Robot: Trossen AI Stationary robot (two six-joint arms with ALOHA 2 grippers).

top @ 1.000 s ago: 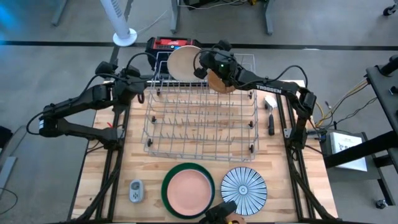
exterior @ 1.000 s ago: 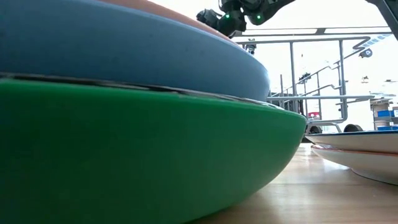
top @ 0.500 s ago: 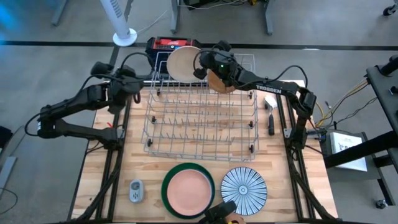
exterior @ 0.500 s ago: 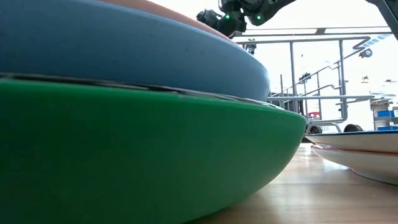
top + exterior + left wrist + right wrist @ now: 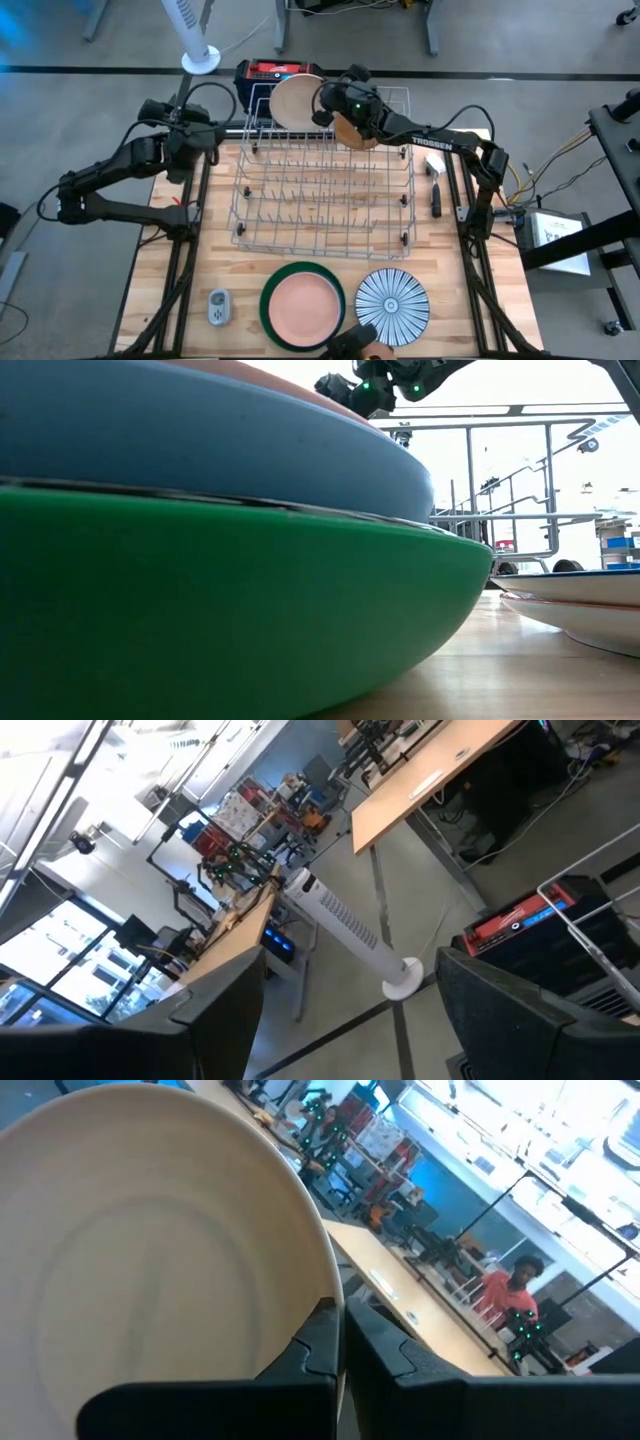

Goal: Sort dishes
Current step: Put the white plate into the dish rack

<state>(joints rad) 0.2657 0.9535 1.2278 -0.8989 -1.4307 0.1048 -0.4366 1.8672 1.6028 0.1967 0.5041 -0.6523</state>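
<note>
Lab floor beyond, desks and a standing fan; wooden table (image 5: 160,290) carrying a silver wire rack (image 5: 325,195) at centre.

Right gripper (image 5: 340,1320) up at the rack's far edge, fingers pinched tight on the rim of a cream plate (image 5: 296,100). Plate nearly upright, broad face towards the wrist camera, leaning over the far rail. A brown dish (image 5: 352,130) tucked just under the same wrist, touching or nearly touching the arm; cannot tell whether seated in a slot.

Left gripper (image 5: 350,1000) off to the far-left corner of the rack, fingers spread wide, empty, pointing out at the room. Waiting.

Well away from the working gripper, on the near side of the rack: large green dish (image 5: 303,305) with a pink plate (image 5: 303,302) stacked in it; blue-white striped plate (image 5: 392,300) just beside. Low view shows a blue dish (image 5: 200,440) sandwiched in that stack. Small grey gadget (image 5: 218,306) near the corner, not part of the job.

Step in hand, by judgement: seating the cream plate between tines. Advice:
- Keep plate vertical, edge lined up with a tine gap.
- Lower straight down; no twisting against the wires.
- Mind the brown dish alongside.
- Release only once the rim rests on the rack floor.
- Pinch on a thin rim: slip likely if tilted.
</note>
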